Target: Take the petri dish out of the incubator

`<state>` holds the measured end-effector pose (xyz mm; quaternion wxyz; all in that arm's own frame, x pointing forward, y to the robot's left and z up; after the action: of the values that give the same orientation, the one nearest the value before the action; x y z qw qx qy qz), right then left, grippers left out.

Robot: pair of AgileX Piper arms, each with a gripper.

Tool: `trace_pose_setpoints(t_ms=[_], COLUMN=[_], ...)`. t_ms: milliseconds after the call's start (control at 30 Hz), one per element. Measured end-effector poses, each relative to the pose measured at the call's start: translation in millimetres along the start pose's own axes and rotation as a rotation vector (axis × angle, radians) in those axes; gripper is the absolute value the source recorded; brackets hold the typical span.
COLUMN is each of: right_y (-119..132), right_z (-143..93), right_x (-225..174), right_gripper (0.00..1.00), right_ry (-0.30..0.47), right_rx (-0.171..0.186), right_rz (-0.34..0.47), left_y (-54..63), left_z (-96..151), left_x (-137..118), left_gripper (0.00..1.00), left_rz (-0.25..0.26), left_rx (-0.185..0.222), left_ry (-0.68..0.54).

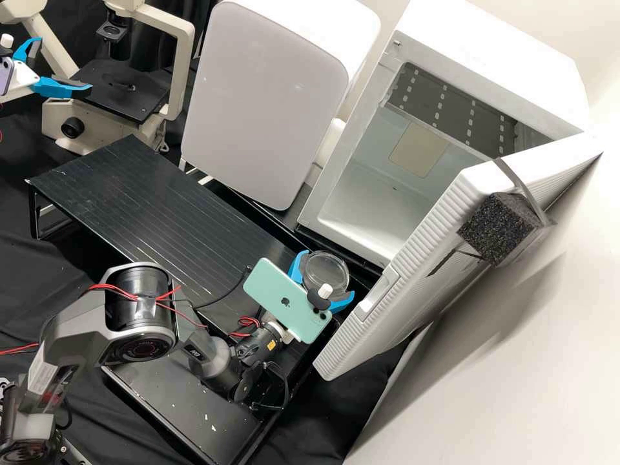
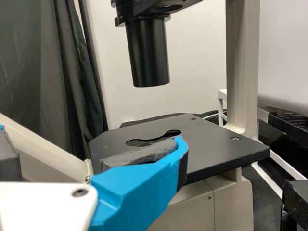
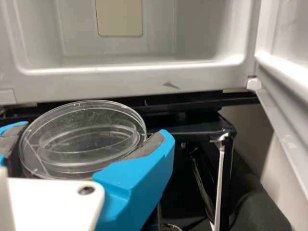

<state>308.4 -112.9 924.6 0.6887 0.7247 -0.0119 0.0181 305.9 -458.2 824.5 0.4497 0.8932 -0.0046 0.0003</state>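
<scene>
"High view?"
"Right gripper [image 1: 324,278] closed on clear, round, shallow petri dish [image 1: 325,268], just outside white boxy incubator [image 1: 497,71]. Left gripper [image 1: 64,64] well apart from incubator."
"Left wrist view?"
"Fingers [image 2: 137,190] wide open, nothing held."
"Right wrist view?"
"Petri dish pinched at its sides, before incubator."

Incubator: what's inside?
A beige panel and, higher up, a dark grey panel with pale marks. In the high view, the open door hides part. Petri dish is outside, in the right gripper.
</scene>
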Motion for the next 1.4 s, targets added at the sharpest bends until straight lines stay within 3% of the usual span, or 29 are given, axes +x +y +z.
trace_pose_setpoints(t_ms=[600, 633, 1400], right_y=[0.5, 1.0, 0.0], right_z=[2.1, 2.1, 1.7], right_x=[29.4, 30.0, 32.4], right_gripper=[0.0, 1.0, 1.0], right_ry=[-0.001, 0.001, 0.006], right_rx=[-0.022, -0.024, -0.028], right_rz=[-0.025, -0.023, -0.031], left_y=[0.0, 0.0, 0.0], left_z=[0.0, 0.0, 0.0], left_x=[0.0, 0.0, 0.0], left_gripper=[1.0, 1.0, 1.0], left_rz=[0.0, 0.0, 0.0], left_rx=[0.0, 0.0, 0.0], left_ry=[0.0, 0.0, 0.0])
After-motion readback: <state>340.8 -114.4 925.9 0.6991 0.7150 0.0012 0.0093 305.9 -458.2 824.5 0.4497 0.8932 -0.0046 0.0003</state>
